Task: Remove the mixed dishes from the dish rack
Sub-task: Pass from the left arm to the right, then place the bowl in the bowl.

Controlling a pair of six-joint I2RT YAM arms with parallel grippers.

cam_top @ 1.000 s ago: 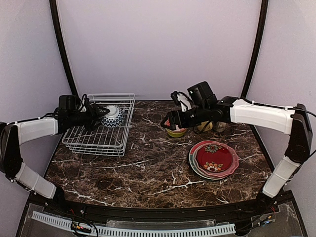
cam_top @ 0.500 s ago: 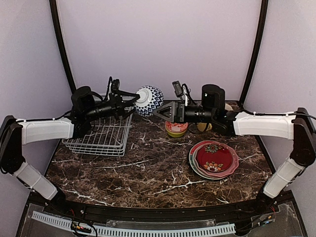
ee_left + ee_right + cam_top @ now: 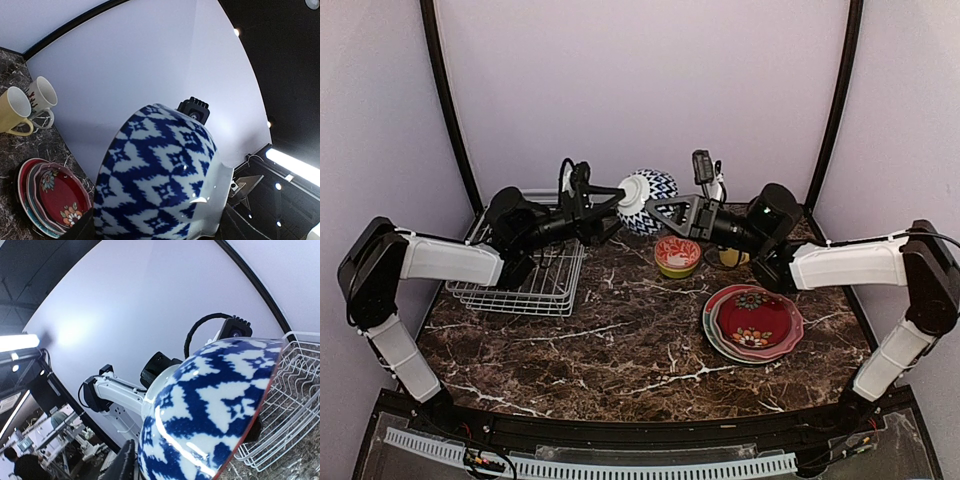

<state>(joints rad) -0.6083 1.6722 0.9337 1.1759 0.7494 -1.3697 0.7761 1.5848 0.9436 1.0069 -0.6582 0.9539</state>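
**1. Handling**

The blue-and-white bowl (image 3: pixel 648 188) hangs in the air above the far part of the table (image 3: pixel 620 350), between the 2 arms, with its patterned outside toward the top camera. The left fingers (image 3: pixel 608 189) grip it on 1 side; the exact contact is hidden. The right fingers (image 3: pixel 672 203) meet its opposite side, and I cannot tell whether they are closed on it or only touching.

I judge the bowl to be glazed ceramic: stiff, fairly heavy, slippery, and breakable if dropped from this height. I would take hold at the rim, 1 finger inside and 1 outside, because the rounded glossy wall gives poor purchase. I would confirm the right hold before the left fingers let go.

**2. Count, near to far**

- Plates (image 3: pixel 752 320): 1 stack at the right front, red floral on top. I count at least 2; the left wrist view suggests 3.
- Dish rack (image 3: pixel 520 290): 1, white wire, at the left, partly covered by the left arm.
- Small bowl (image 3: pixel 677 256): 1, red inside and lime-green outside, on the table below the right fingers.
- Mugs: 2, a yellow mug (image 3: pixel 15 112) and a cream patterned mug (image 3: pixel 42 95), just beside each other.
- Bowls in the air: 1.
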